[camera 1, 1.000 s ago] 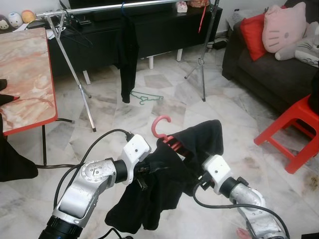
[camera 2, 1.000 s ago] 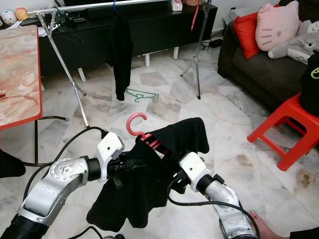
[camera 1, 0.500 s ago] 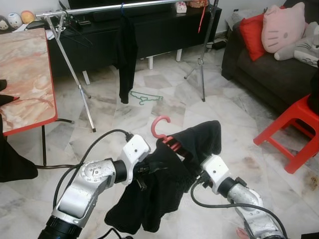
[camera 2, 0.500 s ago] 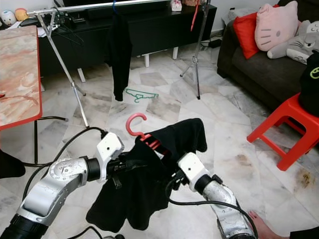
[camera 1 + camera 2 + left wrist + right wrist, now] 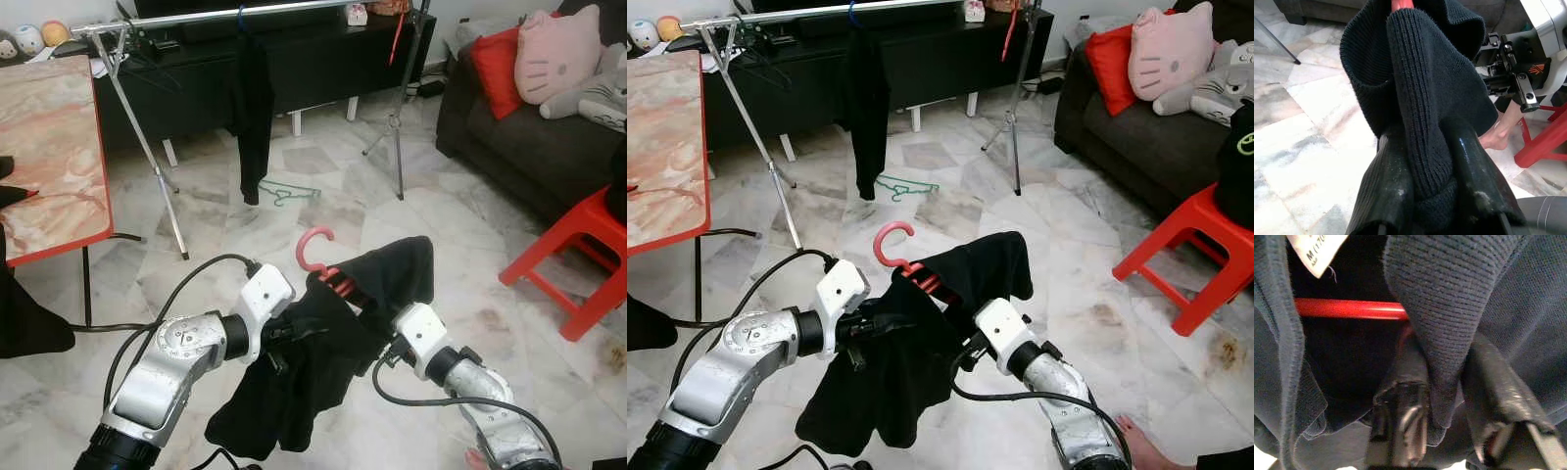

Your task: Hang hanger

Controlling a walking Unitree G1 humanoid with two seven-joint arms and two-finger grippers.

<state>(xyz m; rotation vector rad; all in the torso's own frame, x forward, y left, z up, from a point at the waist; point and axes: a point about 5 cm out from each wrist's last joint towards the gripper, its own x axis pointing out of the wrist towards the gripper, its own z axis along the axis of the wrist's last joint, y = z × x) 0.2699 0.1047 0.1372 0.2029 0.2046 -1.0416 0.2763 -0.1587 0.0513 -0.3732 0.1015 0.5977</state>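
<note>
A red hanger [image 5: 315, 247] with a black knit garment [image 5: 333, 333] draped over it is held low in front of me between both arms. My left gripper [image 5: 1425, 161] is shut on a fold of the black garment, seen up close in the left wrist view. My right gripper [image 5: 1444, 396] is shut on another ribbed fold of it, with the red hanger bar [image 5: 1352, 309] just beyond its fingers. A silver clothes rail [image 5: 245, 12] stands ahead on metal legs, carrying a hanging black garment [image 5: 250, 108].
A green hanger [image 5: 284, 192] lies on the marble floor under the rail. A red-edged table [image 5: 49, 147] is at my left, a red stool [image 5: 578, 245] and dark sofa [image 5: 529, 127] at my right. A person's bare foot [image 5: 1136, 436] is near my right arm.
My right arm has shifted slightly left and inward with the garment. The left arm and hanger stay almost where they were.
</note>
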